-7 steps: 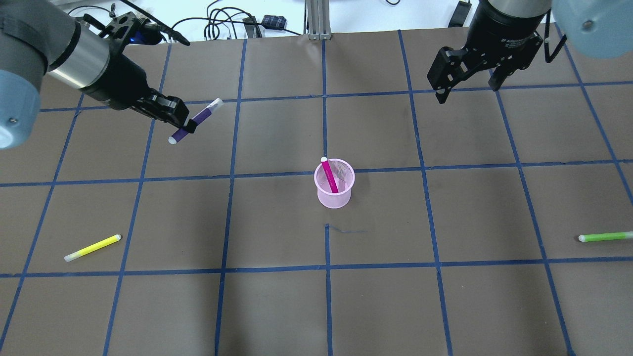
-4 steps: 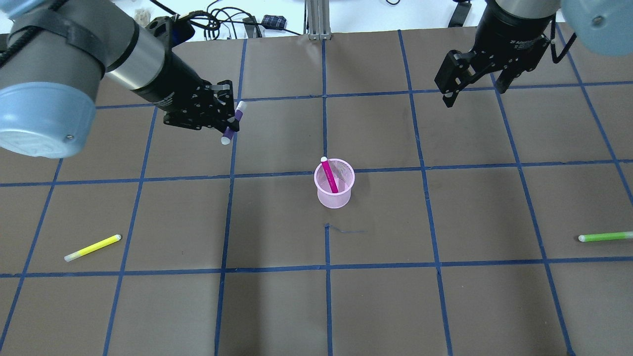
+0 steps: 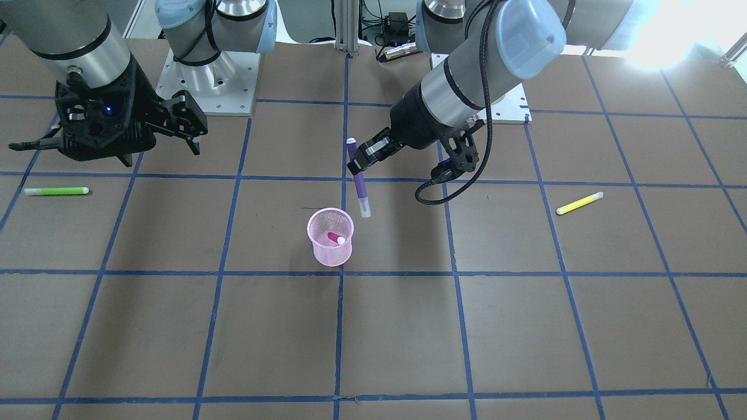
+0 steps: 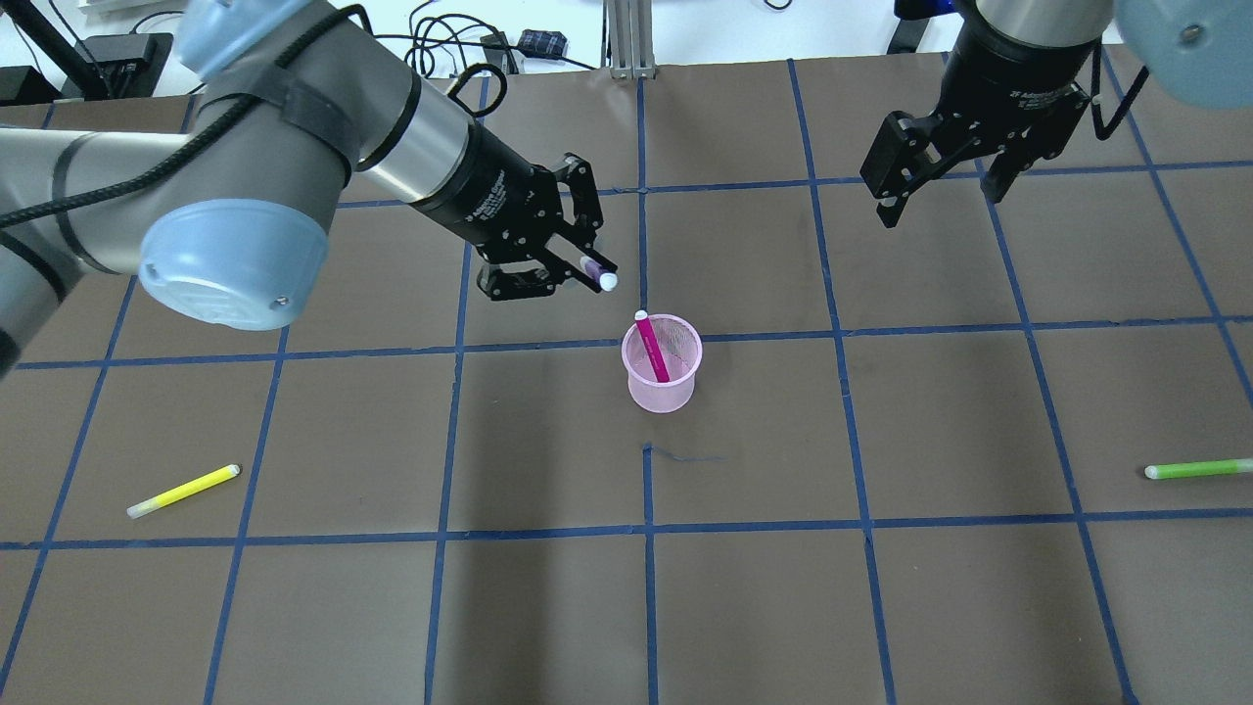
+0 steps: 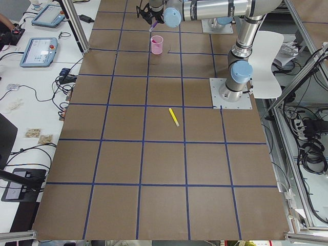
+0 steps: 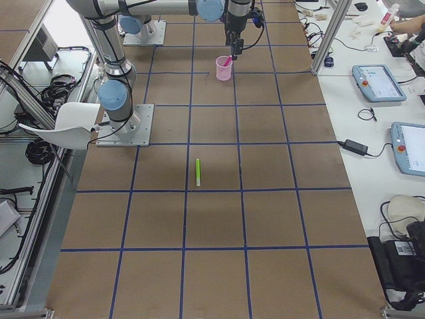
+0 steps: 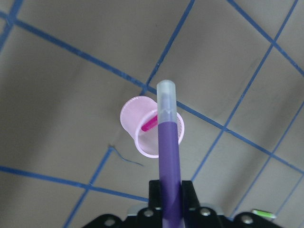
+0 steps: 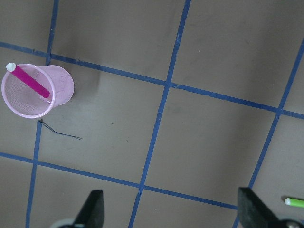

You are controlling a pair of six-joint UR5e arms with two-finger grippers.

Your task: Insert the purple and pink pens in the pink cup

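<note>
The pink mesh cup (image 4: 662, 397) stands near the table's middle with the pink pen (image 4: 651, 354) leaning inside it. My left gripper (image 4: 580, 270) is shut on the purple pen (image 3: 359, 182) and holds it nearly upright in the air, close to the cup on its left side. In the left wrist view the purple pen (image 7: 168, 152) points down toward the cup (image 7: 130, 114). In the front view its lower tip hangs just beside the cup (image 3: 330, 255) rim. My right gripper (image 4: 938, 196) is open and empty, high above the table's far right.
A yellow pen (image 4: 183, 491) lies on the table at the front left. A green pen (image 4: 1198, 469) lies at the right edge. Cables and devices sit beyond the table's far edge. Blue tape lines grid the brown table (image 4: 548, 607).
My left arm has swung right with the purple pen, from the far left toward the cup, and turned the pen more upright. The right gripper has hardly moved.
</note>
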